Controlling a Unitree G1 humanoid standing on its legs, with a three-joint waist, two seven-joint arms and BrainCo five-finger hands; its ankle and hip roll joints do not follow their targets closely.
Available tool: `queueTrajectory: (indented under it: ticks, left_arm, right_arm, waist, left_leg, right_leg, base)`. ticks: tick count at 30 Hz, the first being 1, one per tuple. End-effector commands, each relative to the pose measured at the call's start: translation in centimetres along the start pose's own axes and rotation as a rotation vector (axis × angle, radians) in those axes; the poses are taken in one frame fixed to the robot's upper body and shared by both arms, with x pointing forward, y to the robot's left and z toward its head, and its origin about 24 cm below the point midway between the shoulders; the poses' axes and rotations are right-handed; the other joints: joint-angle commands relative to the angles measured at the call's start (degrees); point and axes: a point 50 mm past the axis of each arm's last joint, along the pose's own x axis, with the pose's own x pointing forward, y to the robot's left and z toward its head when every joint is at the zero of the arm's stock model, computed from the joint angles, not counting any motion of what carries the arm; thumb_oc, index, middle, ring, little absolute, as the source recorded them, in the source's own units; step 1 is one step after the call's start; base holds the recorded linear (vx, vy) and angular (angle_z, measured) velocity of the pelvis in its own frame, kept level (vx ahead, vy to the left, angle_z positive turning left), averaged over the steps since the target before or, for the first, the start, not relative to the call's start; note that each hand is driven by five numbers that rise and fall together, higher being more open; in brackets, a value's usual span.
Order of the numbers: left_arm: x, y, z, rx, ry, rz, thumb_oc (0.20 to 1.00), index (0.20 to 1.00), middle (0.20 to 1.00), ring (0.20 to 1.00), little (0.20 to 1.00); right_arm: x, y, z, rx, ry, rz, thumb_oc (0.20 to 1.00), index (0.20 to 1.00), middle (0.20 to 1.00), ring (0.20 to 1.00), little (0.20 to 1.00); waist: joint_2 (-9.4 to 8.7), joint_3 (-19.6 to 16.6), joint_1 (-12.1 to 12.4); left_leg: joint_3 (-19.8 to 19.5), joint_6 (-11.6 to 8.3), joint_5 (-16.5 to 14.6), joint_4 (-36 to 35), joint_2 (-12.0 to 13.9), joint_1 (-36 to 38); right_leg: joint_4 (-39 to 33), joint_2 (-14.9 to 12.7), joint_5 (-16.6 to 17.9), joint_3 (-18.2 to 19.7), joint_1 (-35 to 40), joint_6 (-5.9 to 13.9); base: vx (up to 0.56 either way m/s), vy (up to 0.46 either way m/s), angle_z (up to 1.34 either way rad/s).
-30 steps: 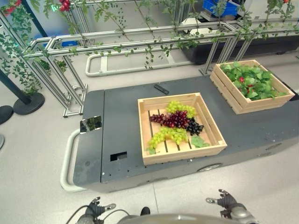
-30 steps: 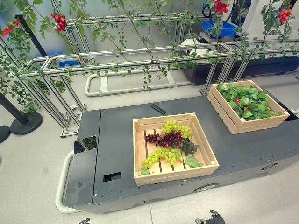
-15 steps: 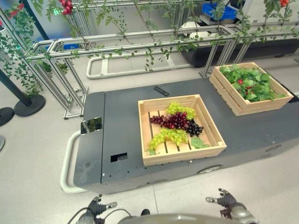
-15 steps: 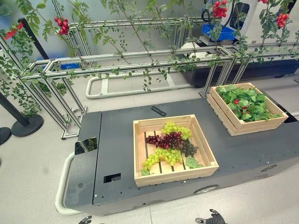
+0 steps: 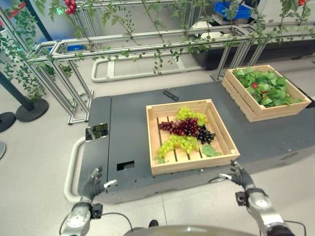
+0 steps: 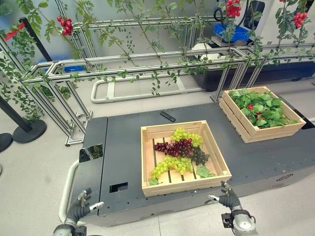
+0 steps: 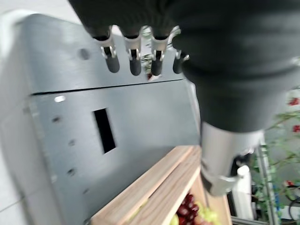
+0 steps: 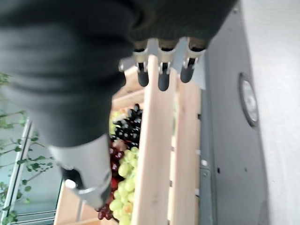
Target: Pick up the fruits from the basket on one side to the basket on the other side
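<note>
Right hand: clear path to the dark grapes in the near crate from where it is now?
Probably yes. The right hand is open, holds nothing and hovers near the crate's front right corner. The dark grapes lie uncovered beyond the low wall, nothing above them.

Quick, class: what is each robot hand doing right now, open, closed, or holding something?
Left hand: open, fingers straight, holding nothing.
Right hand: open, fingers straight, holding nothing, near the front of the grape crate.

Both robot hands raised, open.
</note>
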Motion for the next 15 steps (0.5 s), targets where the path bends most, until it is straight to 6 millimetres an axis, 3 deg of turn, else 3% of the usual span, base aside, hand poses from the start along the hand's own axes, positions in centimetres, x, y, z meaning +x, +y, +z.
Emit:
queueTrajectory:
  ticks: [1,9,15]
  left_arm:
    - [0.5,2.1,3.0,-0.025,-0.146,0.071,1.000,1.000,1.000,1.000,1.000]
    - [0.4,2.6,6.2,-0.046,-0.293,0.097,1.000,1.000,1.000,1.000,1.000]
    - [0.3,2.5,6.8,-0.040,-0.314,0.080,1.000,1.000,1.000,1.000,1.000]
  right_arm:
    - [0.3,-1.8,4.0,-0.028,-0.187,-0.020,1.000,1.000,1.000,1.000,1.000]
    - [-0.2,-3.8,8.3,-0.050,-0.365,-0.068,1.000,1.000,1.000,1.000,1.000]
    - [-0.4,-4.1,10.4,-0.081,-0.440,-0.038,1.000,1.000,1.000,1.000,1.000]
  waist:
    - [-2.79,-1.2,0.5]
    - [-2.99,-1.5,0.4]
    - [-3.08,-1.5,0.5]
  left_leg:
    - [1.3,-2.03,-2.0,1.4,-0.2,-0.4]
    - [1.6,-2.12,-2.1,1.2,-0.1,0.0]
    - [1.9,-2.11,-2.0,1.1,-0.1,0.1]
  right_leg:
    - [0.6,-4.3,1.1,0.4,0.2,4.52]
    - [0.6,-4.2,0.9,0.3,0.5,4.40]
    - [0.6,-4.3,1.0,0.4,0.5,4.37]
  base:
    - [0.00,0.000,0.00]
    - [0.00,0.000,0.00]
    - [0.00,0.000,0.00]
